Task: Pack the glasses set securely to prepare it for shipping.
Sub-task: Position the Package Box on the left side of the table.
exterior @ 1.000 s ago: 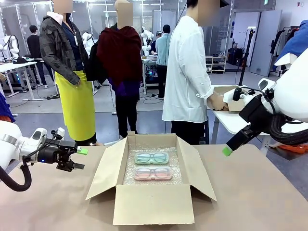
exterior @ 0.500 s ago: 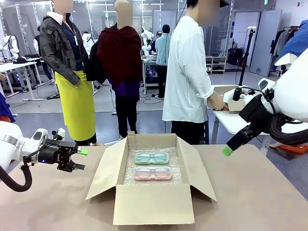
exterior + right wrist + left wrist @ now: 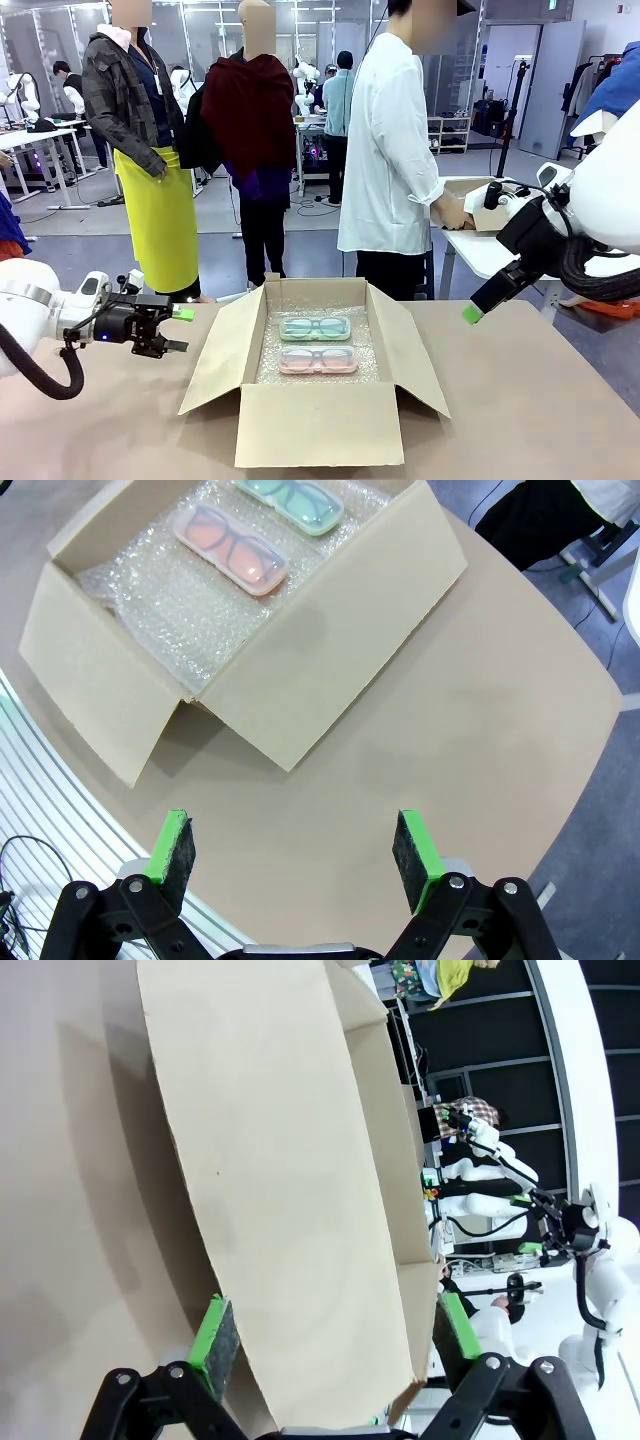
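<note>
**Both cases already bedded in the box, flaps next**

The two small oblong translucent glasses cases lie side by side on a clear bubble wrap sheet [image 3: 300,378] lining the floor of the open brown cardboard box [image 3: 318,425]: the pale mint-green case [image 3: 315,328] towards the person's side, the pale pink case [image 3: 317,360] just beside it, nearer the robot. Neither is touched by anything.

From where I stand they look light and hard-shelled, smooth plastic, probably slippery under rubber pads, and the spectacles inside would not forgive a hard squeeze. If one had to be shifted, I would take it across its short width at the middle, gently.

The likelier thing to handle now is the box itself. Its flaps are thin, springy card, stiff along the crease and floppy at the free edge, so a push near the outer edge should fold them over.

The left gripper [image 3: 178,330] hangs spread wide and empty just beside the box's left flap [image 3: 290,1210], which sits between its green pads [image 3: 212,1333] in the left wrist view. The right gripper [image 3: 295,855] hovers well off to the right, equally wide and holding nothing
</note>
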Robot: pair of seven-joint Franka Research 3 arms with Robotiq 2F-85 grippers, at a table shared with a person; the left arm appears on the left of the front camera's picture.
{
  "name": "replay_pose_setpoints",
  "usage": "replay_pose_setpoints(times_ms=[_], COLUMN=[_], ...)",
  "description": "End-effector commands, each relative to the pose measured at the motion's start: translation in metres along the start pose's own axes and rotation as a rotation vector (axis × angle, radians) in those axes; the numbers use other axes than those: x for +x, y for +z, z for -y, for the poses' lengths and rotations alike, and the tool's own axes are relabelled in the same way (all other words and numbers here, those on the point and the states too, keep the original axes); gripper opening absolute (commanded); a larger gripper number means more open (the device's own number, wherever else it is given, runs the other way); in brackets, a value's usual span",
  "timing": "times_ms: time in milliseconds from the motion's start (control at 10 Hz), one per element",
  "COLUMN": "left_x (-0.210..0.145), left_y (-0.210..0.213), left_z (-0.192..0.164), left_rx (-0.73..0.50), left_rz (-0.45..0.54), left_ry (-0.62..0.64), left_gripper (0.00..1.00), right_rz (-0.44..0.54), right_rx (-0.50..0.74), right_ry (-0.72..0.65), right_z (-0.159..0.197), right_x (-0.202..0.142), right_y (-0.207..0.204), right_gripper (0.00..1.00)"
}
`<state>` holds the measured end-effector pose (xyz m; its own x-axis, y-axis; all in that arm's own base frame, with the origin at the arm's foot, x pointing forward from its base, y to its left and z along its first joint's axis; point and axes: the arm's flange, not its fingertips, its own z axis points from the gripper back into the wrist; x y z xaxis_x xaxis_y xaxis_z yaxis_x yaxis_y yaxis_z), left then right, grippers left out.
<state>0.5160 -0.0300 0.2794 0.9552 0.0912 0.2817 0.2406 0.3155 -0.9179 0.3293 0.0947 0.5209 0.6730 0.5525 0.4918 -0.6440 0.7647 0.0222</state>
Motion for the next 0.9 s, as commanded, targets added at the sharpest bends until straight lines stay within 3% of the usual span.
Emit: replay_pose_setpoints(times_ms=[0,400,800], left_x=[0.01,0.011,0.008], left_y=[-0.014,-0.03,-0.037], left_z=[-0.012,-0.026,-0.033], left_rx=[0.017,0.03,-0.035], left_rz=[0.067,0.068,0.053], left_ry=[0.024,0.074,0.114], left_gripper=[1.0,1.0,1.0], right_rz=[0.0,0.0,0.0], right_rx=[-0.008,-0.008,-0.008], right_ry=[-0.001,-0.001,-0.001], right_z=[-0.001,-0.001,-0.001], right_x=[0.0,0.0,0.0], right_y=[0.001,0.001,0.001], right_gripper=[1.0,1.0,1.0])
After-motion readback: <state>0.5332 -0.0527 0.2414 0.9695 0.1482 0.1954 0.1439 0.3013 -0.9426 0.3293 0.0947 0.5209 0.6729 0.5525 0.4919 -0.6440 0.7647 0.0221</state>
